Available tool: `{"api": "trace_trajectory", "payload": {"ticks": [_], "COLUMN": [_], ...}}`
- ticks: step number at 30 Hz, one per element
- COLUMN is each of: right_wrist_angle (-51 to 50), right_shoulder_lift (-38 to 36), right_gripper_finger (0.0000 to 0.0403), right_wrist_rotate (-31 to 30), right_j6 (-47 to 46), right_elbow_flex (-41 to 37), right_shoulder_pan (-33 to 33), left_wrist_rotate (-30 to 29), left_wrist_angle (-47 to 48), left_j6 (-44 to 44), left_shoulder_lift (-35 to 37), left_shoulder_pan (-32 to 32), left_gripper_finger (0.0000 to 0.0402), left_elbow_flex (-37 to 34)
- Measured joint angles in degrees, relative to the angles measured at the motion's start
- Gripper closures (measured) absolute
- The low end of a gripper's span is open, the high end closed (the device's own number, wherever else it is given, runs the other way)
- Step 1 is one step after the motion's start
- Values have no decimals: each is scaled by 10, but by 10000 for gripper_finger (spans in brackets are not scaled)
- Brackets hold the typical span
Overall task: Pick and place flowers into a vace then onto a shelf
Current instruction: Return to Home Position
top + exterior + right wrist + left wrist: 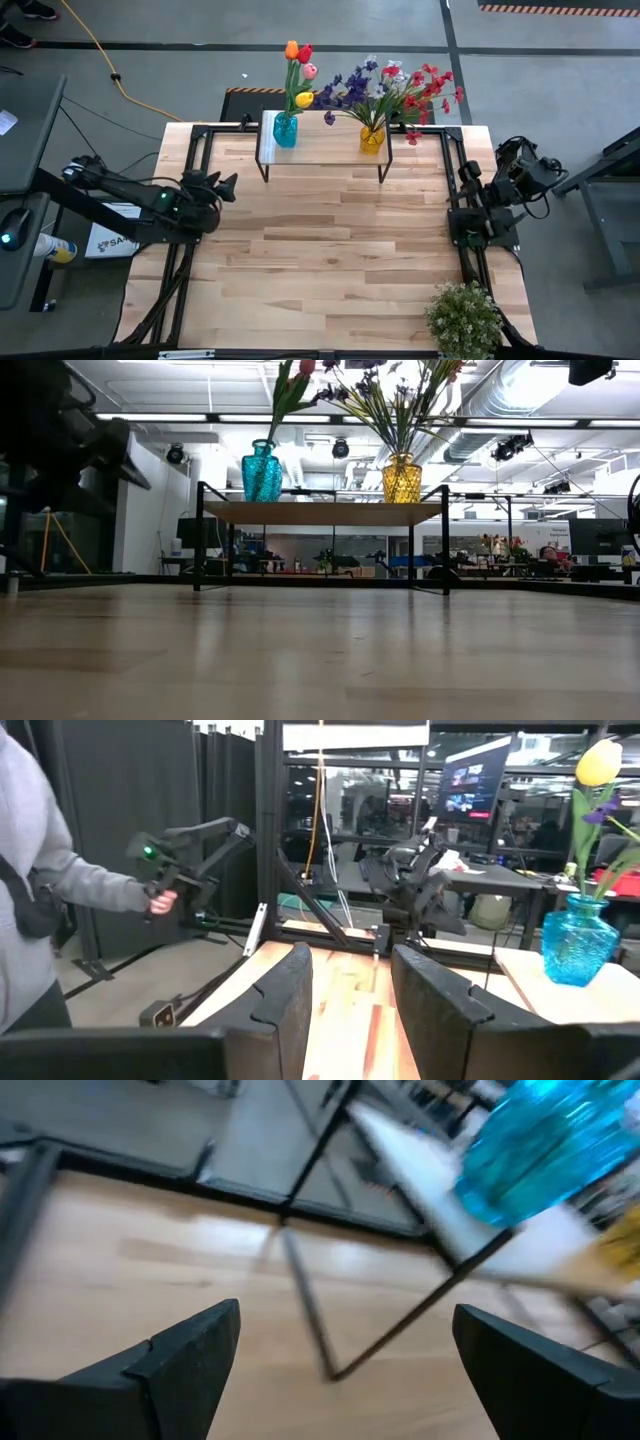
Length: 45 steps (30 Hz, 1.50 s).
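Light wooden tabletop (pixel 330 250) stretches ahead of me, the shelf (pixel 320 152) at its far edge carrying the flowers (pixel 350 85): tulips (pixel 298 60) in a blue vase (pixel 285 131), purple, white and red sprays (pixel 400 85) in a yellow vase (pixel 372 139). My left gripper (pixel 228 185) hangs over the table's left side, fingers (pixel 190 1350) wide apart; my right gripper (pixel 350 975) sits at the right edge, its own narrowly parted. Dark lettering starting "SA" shows on a white box (pixel 105 240) on the floor beside my left arm.
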<state>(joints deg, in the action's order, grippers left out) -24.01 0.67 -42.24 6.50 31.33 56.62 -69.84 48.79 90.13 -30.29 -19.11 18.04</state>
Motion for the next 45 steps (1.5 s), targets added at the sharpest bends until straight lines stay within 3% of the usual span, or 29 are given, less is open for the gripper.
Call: {"api": "trace_trajectory", "payload": {"ticks": [5,17,25,31,38,45], "right_wrist_angle": [-1,-4,-1,-5,-10,-41], "right_shoulder_lift": [0,0,0,0,0,0], "right_gripper_finger": [272,272,272,272,272,272], "right_wrist_rotate": [-27,-24,-20,-19,0,36], "right_j6": [6,15,10,3,-11,-79], "right_elbow_flex": [0,0,0,0,0,-4], "right_shoulder_pan": [0,0,0,0,0,0], "left_wrist_rotate": [-6,29,37,132,337,479], "left_wrist_angle": [-76,-50,-114,-237,-513,-548], "left_j6": [-131,-241,-384,-502,-648,-660], "left_shoulder_lift": [47,69,69,69,69,69], "left_shoulder_pan": [0,4,75,155,265,342], "left_gripper_finger": [5,5,5,5,5,5], "left_elbow_flex": [0,0,0,-32,-131,-137]}}
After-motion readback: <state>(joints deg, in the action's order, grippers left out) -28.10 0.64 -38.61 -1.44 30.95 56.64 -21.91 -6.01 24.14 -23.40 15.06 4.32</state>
